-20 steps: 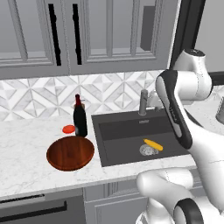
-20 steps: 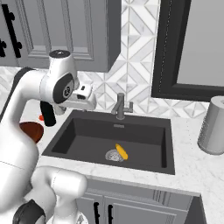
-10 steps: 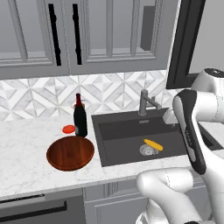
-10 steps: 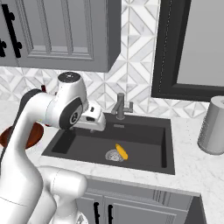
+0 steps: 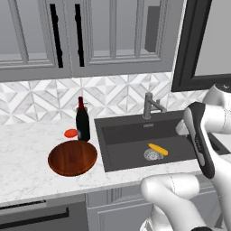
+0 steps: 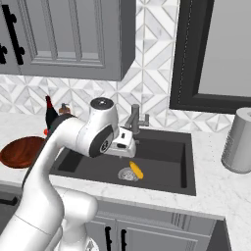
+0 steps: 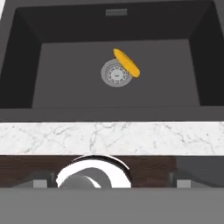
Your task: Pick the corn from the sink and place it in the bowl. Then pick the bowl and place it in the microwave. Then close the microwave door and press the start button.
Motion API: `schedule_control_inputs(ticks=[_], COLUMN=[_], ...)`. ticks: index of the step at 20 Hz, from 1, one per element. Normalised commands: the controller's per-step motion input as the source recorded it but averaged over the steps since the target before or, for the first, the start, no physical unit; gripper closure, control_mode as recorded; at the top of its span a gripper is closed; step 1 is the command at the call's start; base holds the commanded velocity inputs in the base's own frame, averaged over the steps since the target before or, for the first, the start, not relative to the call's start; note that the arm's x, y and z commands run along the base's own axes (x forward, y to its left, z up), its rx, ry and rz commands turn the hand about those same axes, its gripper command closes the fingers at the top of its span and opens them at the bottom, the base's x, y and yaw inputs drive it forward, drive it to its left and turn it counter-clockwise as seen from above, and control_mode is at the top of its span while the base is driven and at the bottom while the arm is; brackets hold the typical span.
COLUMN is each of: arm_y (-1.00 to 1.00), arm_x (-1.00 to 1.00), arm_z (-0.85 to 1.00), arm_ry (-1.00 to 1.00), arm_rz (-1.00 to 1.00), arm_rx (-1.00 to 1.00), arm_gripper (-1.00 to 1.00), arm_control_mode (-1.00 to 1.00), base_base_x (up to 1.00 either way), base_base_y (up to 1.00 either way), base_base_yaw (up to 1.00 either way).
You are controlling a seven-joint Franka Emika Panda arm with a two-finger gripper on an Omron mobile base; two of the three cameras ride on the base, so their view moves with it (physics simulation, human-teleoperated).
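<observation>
Hovering over the sink [image 7: 26, 57], we hold the end effector [image 6: 128, 143] with jaws spread wide, empty, because the corn [image 7: 126, 63] lies beside the drain [image 7: 116, 74], ungrasped.

Corn [image 5: 158, 149] lies in the sink [image 5: 135, 135] right beside the drain [image 5: 152, 155]; bowl [image 5: 72, 157] sits on my counter [image 5: 27, 144] left of it.

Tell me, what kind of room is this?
It looks like a kitchen. There is a dark sink with a faucet set in a marble counter, grey cabinets above, and a wooden bowl.
</observation>
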Motion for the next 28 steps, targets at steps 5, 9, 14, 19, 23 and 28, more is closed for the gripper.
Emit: schedule_control_inputs(ticks=[5, 9, 14, 19, 23, 28], arm_y=[-0.34, -0.3, -0.07, 0.0, 0.0, 0.0], arm_x=[0.45, 0.41, 0.59, 0.61, 0.32, 0.24], arm_z=[-0.43, -0.42, -0.36, -0.38, -0.38, -0.45], arm_ry=[0.0, 0.0, 0.0, 0.0, 0.0, 0.0], arm_rz=[0.01, 0.04, 0.08, 0.08, 0.09, 0.1], arm_rx=[0.0, 0.01, 0.01, 0.0, 0.0, 0.0], arm_gripper=[-1.0, -1.0, -1.0, -1.0, -1.0, -1.0], arm_control_mode=[-1.0, -1.0, -1.0, -1.0, -1.0, -1.0], base_base_x=[0.0, 0.0, 0.0, 0.0, 0.0, 0.0], base_base_y=[0.0, 0.0, 0.0, 0.0, 0.0, 0.0], base_base_yaw=[0.0, 0.0, 0.0, 0.0, 0.0, 0.0])
